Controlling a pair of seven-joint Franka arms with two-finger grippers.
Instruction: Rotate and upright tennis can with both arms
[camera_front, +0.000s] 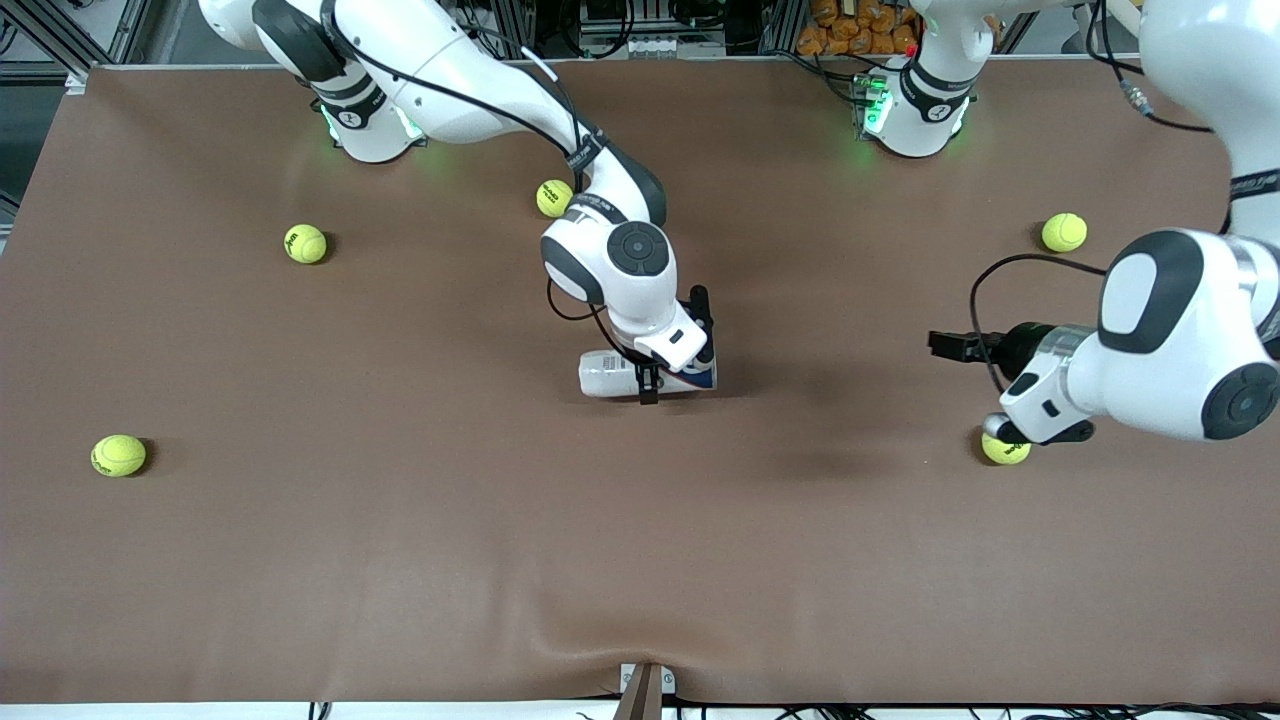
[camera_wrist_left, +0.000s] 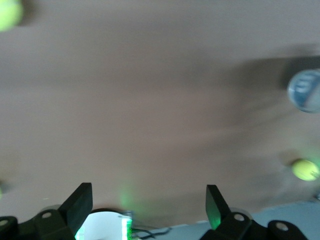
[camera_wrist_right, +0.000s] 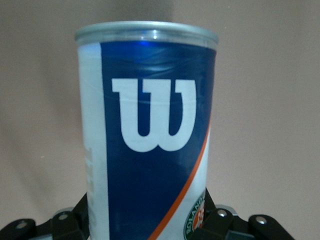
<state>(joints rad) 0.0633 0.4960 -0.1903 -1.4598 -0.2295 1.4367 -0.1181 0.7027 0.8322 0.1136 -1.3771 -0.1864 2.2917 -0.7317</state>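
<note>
The tennis can (camera_front: 605, 373) is held on its side just above the middle of the brown table, white end toward the right arm's end. My right gripper (camera_front: 668, 368) comes down on it from above and is shut on its middle. In the right wrist view the blue label with the white W (camera_wrist_right: 150, 130) fills the frame, and the black fingers (camera_wrist_right: 79, 214) press on both sides of the can. My left gripper (camera_front: 945, 345) hangs open over the table toward the left arm's end, pointing at the can. In the left wrist view its fingers (camera_wrist_left: 82, 200) stand wide with nothing between them, and the can's end (camera_wrist_left: 306, 90) shows far off.
Several yellow-green tennis balls lie scattered on the table: one (camera_front: 1005, 447) under the left arm's wrist, one (camera_front: 1063, 232) near the left base, one (camera_front: 554, 198) beside the right forearm, and two (camera_front: 305, 243) (camera_front: 118, 455) toward the right arm's end.
</note>
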